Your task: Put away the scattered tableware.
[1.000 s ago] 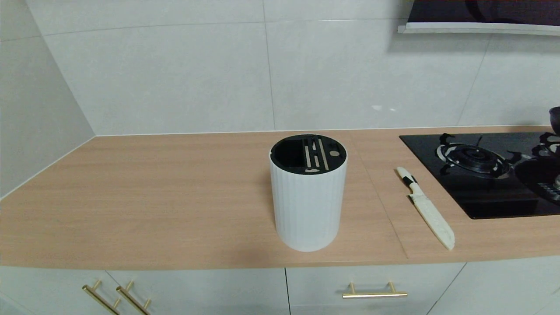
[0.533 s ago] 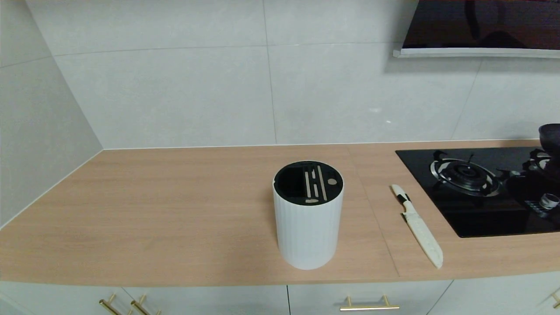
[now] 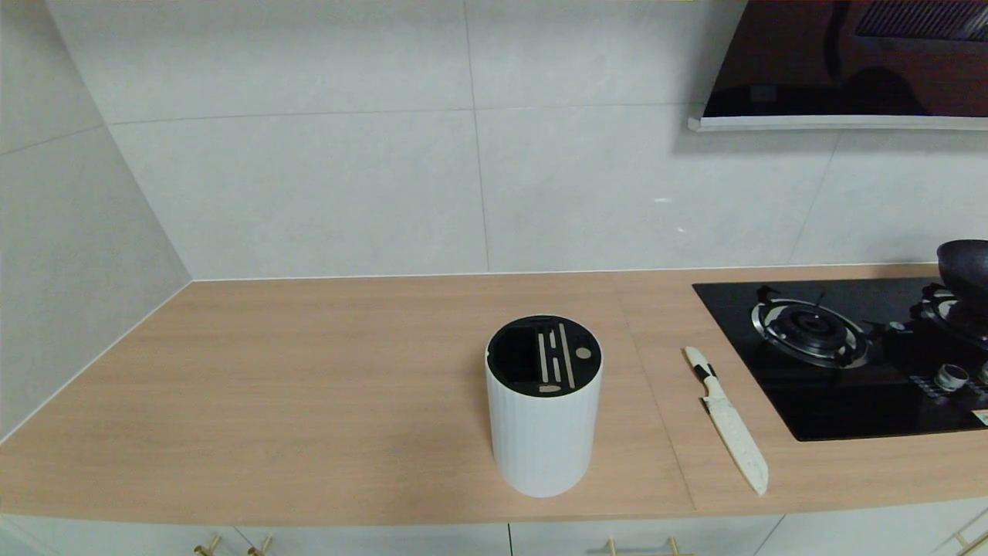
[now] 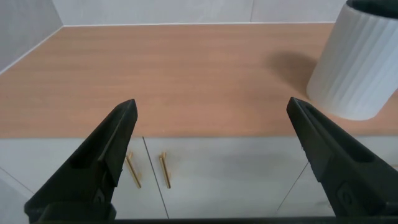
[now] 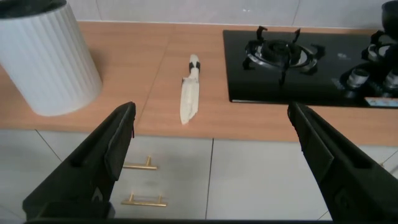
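**Head view.** A white ribbed holder (image 3: 543, 417) stands upright on the wooden countertop (image 3: 309, 401), about mid-width and near the front edge. Its black top insert has one large opening and several narrow slots. The knife (image 3: 725, 417) lies flat on the countertop to the right of the holder and apart from it, between the holder and the black gas hob (image 3: 834, 371). Its handle points toward the far wall and its blade tip toward the near edge. A dark pot (image 3: 963, 266) sits on the hob's far-right burner. A range hood (image 3: 841, 62) hangs above the hob.

**Left wrist view.** The left gripper (image 4: 211, 107) hangs in front of the countertop's near edge with its two fingers spread wide and nothing between them. The holder (image 4: 360, 62) stands on the counter beyond one finger. Two brass cabinet handles (image 4: 165, 169) show below the edge.

**Right wrist view.** The right gripper (image 5: 210, 109) is also spread wide and grips nothing, in front of the cabinet fronts. Beyond it, the knife (image 5: 189, 93) lies between the holder (image 5: 46, 59) and the hob (image 5: 298, 62), touching neither.
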